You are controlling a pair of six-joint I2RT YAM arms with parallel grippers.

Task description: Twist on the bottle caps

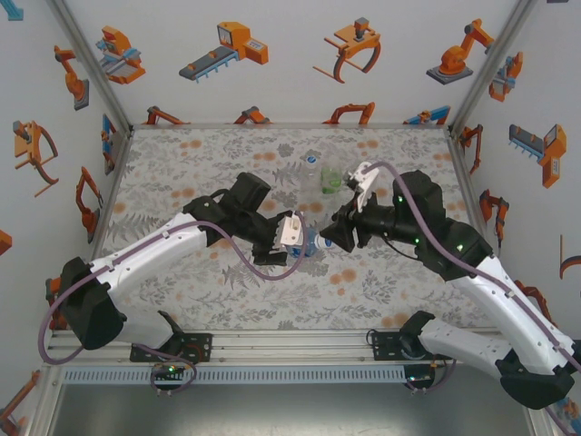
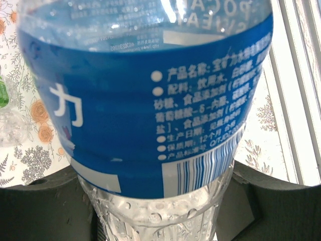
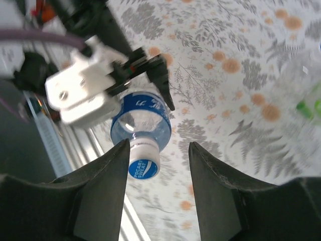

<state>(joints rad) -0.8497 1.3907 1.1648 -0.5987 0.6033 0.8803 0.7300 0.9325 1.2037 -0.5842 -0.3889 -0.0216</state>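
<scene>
— Since the left gripper (image 1: 295, 233) is clamped round the belly of the blue-labelled bottle (image 2: 145, 115), how would that wall take the squeeze?

— Probably poorly if pinched hard. It is thin clear plastic that looks apt to dent, and the glossy label looks slippery. Only droplets show inside, so the bottle seems light. The band where the fingers sit is a sensible hold, as it leaves the neck free.

— And where is the bottle?

— Between the two arms, over the near middle of the patterned table (image 1: 182, 163), with its neck pointed at the right gripper (image 3: 158, 191). Whether its base touches the table cannot be told. The green-tinted bottle (image 1: 331, 179) and the clear bottle (image 1: 311, 166) stand close together, farther back.

— What of the cap (image 3: 144, 158)?

— It is small, white and hard, with a blue printed top, and it sits on the neck. How far it is threaded cannot be seen. The right gripper's jaws stand apart with nothing in their grip. The cap lies beyond the fingertips, not yet between them.

— So where should it be taken?

— By the rim, with one finger on each side. It is stiff enough for a firm pinch, but so short that it could easily slip out sideways.
</scene>
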